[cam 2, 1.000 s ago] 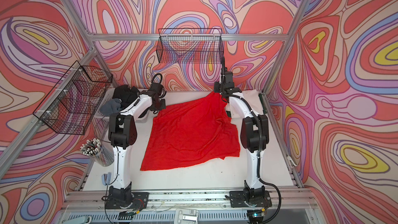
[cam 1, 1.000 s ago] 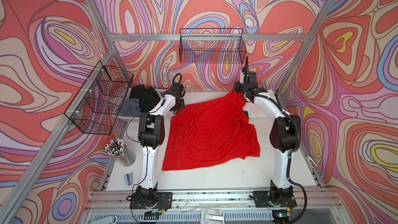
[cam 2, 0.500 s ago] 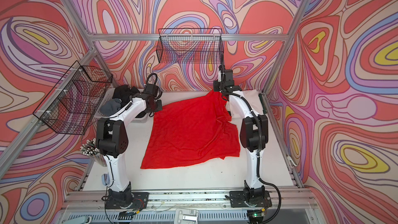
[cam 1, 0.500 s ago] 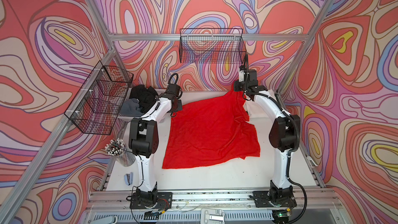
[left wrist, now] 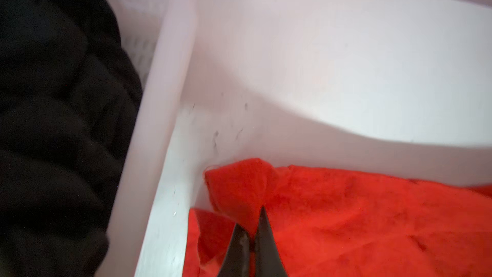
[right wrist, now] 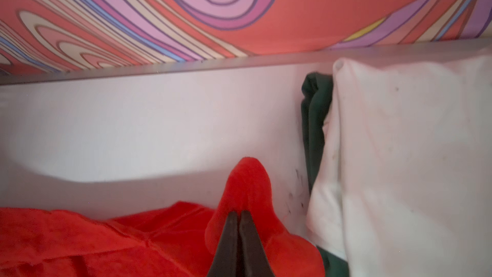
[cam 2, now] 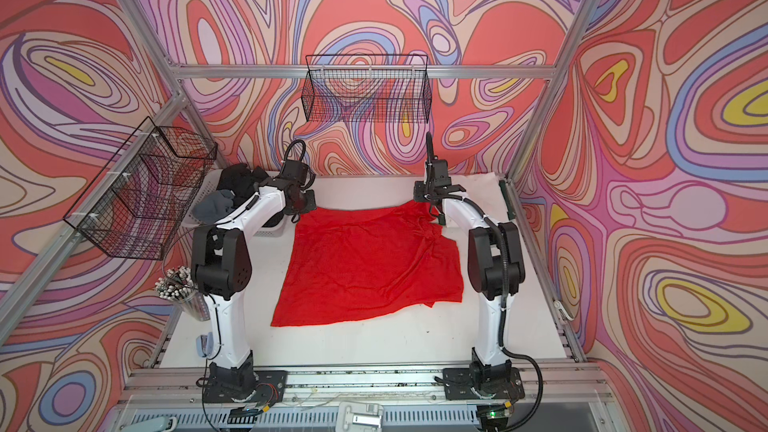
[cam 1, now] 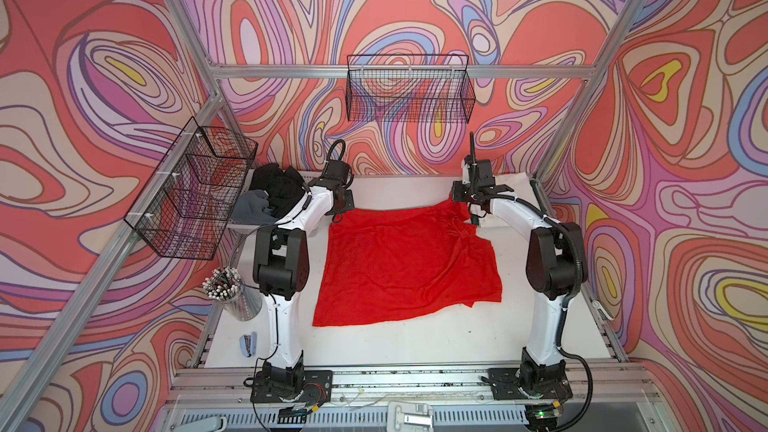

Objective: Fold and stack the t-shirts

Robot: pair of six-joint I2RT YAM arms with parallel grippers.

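Lying spread across the table (cam 1: 415, 338), the red t-shirt (cam 1: 407, 263) is being pinched at both far corners, the left gripper (left wrist: 250, 219) clamped on the far-left one, the right gripper (right wrist: 238, 213) on the far-right. A white t-shirt (right wrist: 412, 155) and dark green t-shirt (right wrist: 315, 118) are sitting far right; a black shirt (cam 1: 278, 187) and grey shirt (cam 1: 253, 207) are sitting in the far-left basket (left wrist: 157, 118).

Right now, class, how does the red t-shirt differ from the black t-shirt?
The red t-shirt lies spread across the table; the black t-shirt sits bunched in the white basket. The left end effector and right end effector each pinch the red t-shirt's far edge; neither holds the black t-shirt. Both are unfolded cloth.
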